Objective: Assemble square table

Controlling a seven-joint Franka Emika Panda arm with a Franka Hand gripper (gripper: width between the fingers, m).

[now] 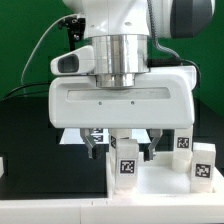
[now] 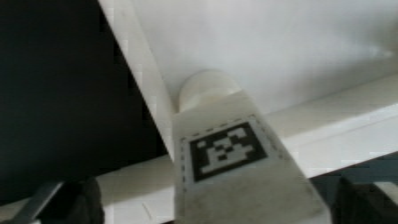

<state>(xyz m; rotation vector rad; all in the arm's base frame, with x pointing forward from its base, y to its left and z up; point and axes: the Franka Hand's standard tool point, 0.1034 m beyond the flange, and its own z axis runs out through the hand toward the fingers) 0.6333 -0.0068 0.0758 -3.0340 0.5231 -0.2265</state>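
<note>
Your square slab [image 1: 150,182] lies flat on the black table [image 1: 25,130], low in the exterior view and right under the arm. One chunky white leg [image 1: 128,158] stands upright on it, tag sticker facing the camera, directly between the gripper's fingers [image 1: 97,148]. In the wrist view you look straight down that leg [image 2: 228,150]: its tag [image 2: 231,152] is clear, and its far end meets the slab [image 2: 214,40] at a rounded spot that could be a corner hole, though you cannot tell how deep it sits.

The gripper [image 1: 127,146] hangs over the leg with its jaws spread wide. In the wrist view the dark fingertips [image 2: 50,203] show at the two corners of the picture with a gap on either side of the leg, so nothing is clasped; the tool is released.

Off toward the exterior view's right, two more legs stand upright: one [image 1: 183,142] a little farther back, one [image 1: 203,165] nearer the edge of the picture, both with tags showing. They stand close together, apart from the gripper. Whether they rest on the slab or just beside it is hard to judge.

Behind it all you have the big white robot arm [image 1: 120,55] filling the upper picture, with black cables [image 1: 35,60] against a green backdrop [image 1: 20,30].
</note>
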